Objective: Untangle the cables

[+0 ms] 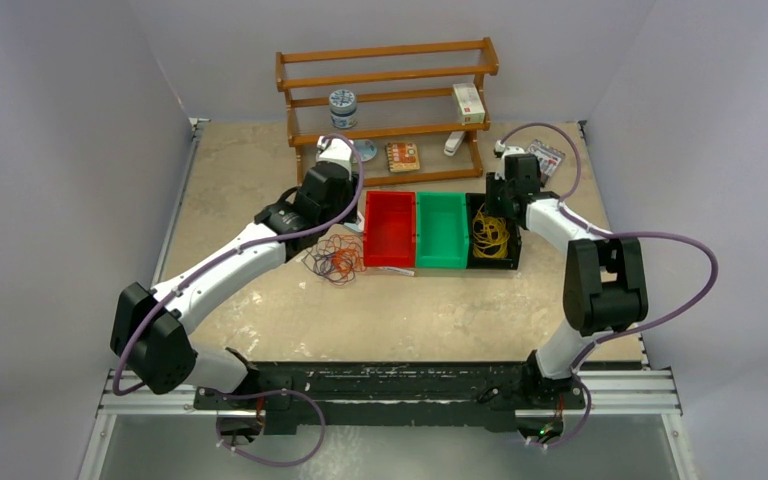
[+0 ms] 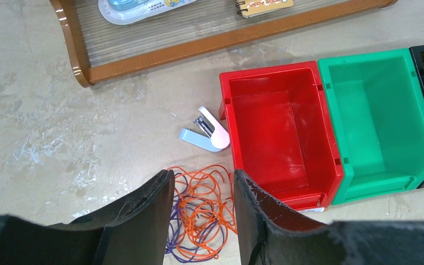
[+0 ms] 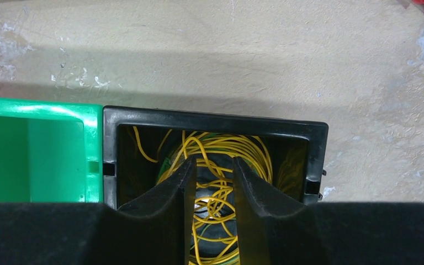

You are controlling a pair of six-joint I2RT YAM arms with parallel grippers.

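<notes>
A tangle of thin orange and purple cables [image 2: 201, 218] lies on the table just left of the red bin [image 2: 279, 127]; it also shows from above as cables [image 1: 335, 258]. My left gripper [image 2: 201, 174] hovers over this tangle, open, with the loops showing between its black fingers and nothing held. Yellow cables [image 3: 215, 149] are coiled inside the black bin [image 3: 215, 117], with a few green strands among them. My right gripper [image 3: 214, 161] points down into that bin, jaws apart, yellow loops visible through the gap. From above, the right gripper [image 1: 497, 212] stands over the black bin [image 1: 513, 262].
The red bin [image 1: 390, 230], a green bin [image 1: 442, 230] and the black bin stand in a row. A small white and light-blue stapler [image 2: 205, 132] lies by the red bin. A wooden rack [image 1: 390, 100] with small items stands behind, and a packet [image 1: 546, 158] lies at the back right.
</notes>
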